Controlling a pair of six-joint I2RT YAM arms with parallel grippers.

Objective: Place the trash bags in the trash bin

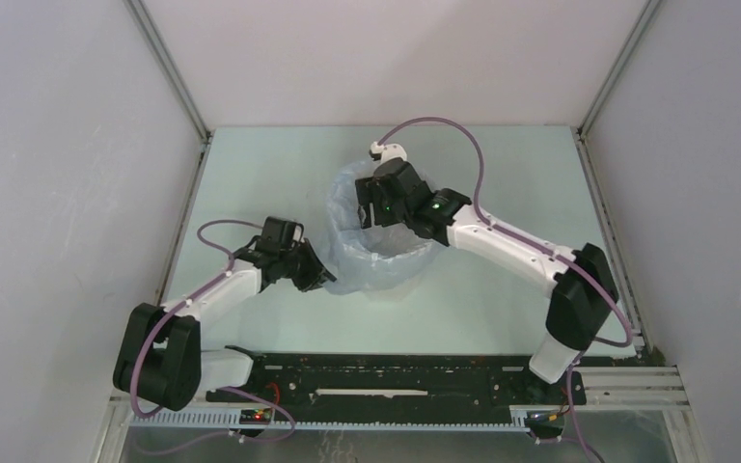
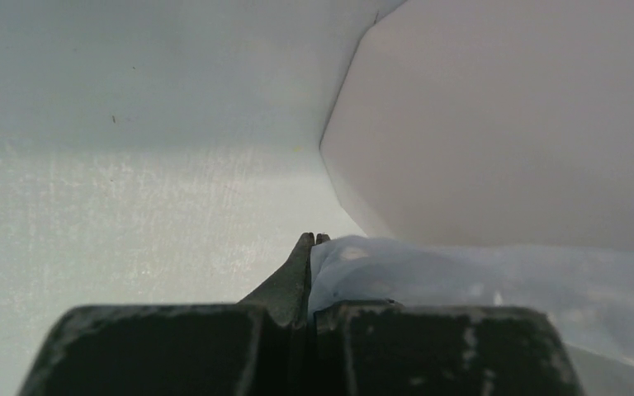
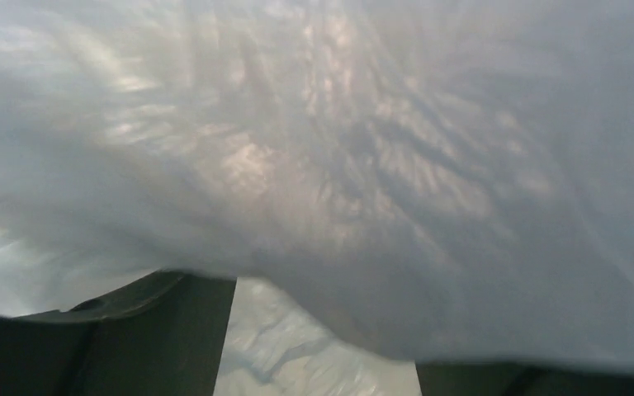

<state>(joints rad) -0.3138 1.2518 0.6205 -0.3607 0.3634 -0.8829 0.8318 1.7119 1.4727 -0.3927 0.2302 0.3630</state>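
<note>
**Top external view: bag (image 1: 355, 262) draped over a bin, an arm on each side**

Top external view shows the pale-blue bag standing near the middle of the table (image 1: 521, 183). Its mouth is open upward and its wrinkled film bulges out to the left and the near side. The bin underneath is mostly hidden by the film, and only a pale hollow shows in the middle of the bag.

The left gripper (image 1: 320, 277) sits low at the bag's near-left edge, touching the film. In the left wrist view its two dark fingers (image 2: 295, 276) are pressed together at the tips. The film comes out from between them and lies over the right-hand finger, so this pincer is pinching the bag. Just beyond the fingers rises the white faceted wall of the bin (image 2: 503, 124). The bag spreads along its foot, to the right.

The right gripper (image 1: 383, 198) hangs over the far side of the bag's mouth, pointing down into it. In the right wrist view, wrinkled film fills nearly the whole picture and lies across the camera. Below it the two fingers show as dark shapes at the bottom corners, well apart, with more film in the gap. This pincer is spread and grips nothing that can be seen.
</note>
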